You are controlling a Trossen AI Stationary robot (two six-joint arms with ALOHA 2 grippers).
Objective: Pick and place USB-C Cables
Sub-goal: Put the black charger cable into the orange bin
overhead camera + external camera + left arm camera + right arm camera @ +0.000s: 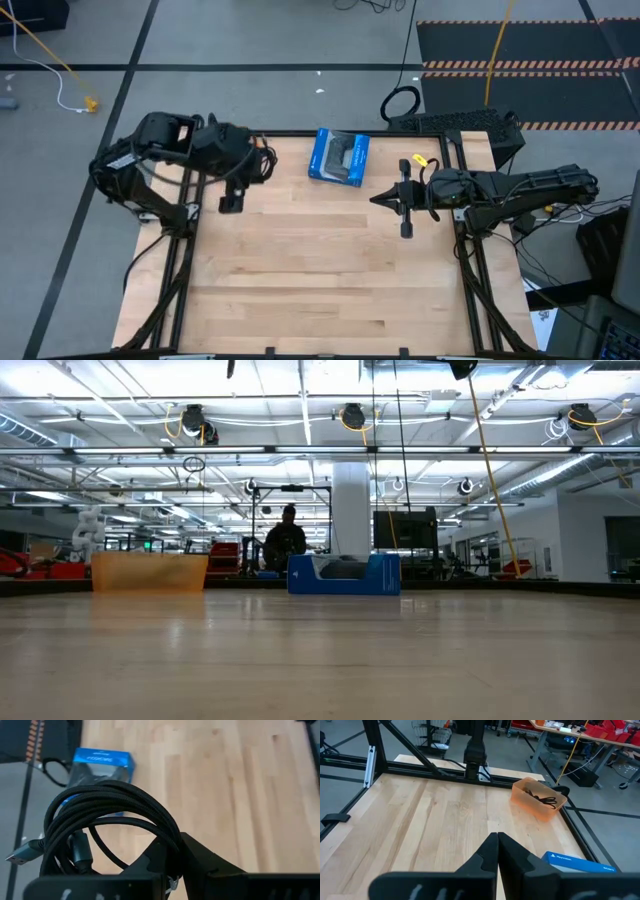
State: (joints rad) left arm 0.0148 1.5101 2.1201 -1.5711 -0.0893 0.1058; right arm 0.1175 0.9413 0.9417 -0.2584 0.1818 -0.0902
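A black braided USB-C cable (107, 805), loosely coiled, sits in my left gripper (175, 851), which is shut on it; one plug (22, 854) sticks out of the coil. In the high view the left gripper (232, 200) is raised over the table's far left part. A second black cable (543, 798) lies in the orange bin (538, 800). No blue-purple cable shows in any view. My right gripper (497, 839) is shut and empty, hovering at the table's right side (375, 198) and pointing left. My left gripper pinches several strands of the coil (167, 836) between its two fingers. The coil stands up past the fingers, clear of the table. The gripper's own body hides how far back the strands reach.
A blue box (340, 157) lies near the table's far edge at the middle, also seen in the low view (343, 574) beside the orange bin (150, 572). Bare wood (320, 270) fills the middle and near part. A person stands in the room beyond the table (287, 540).
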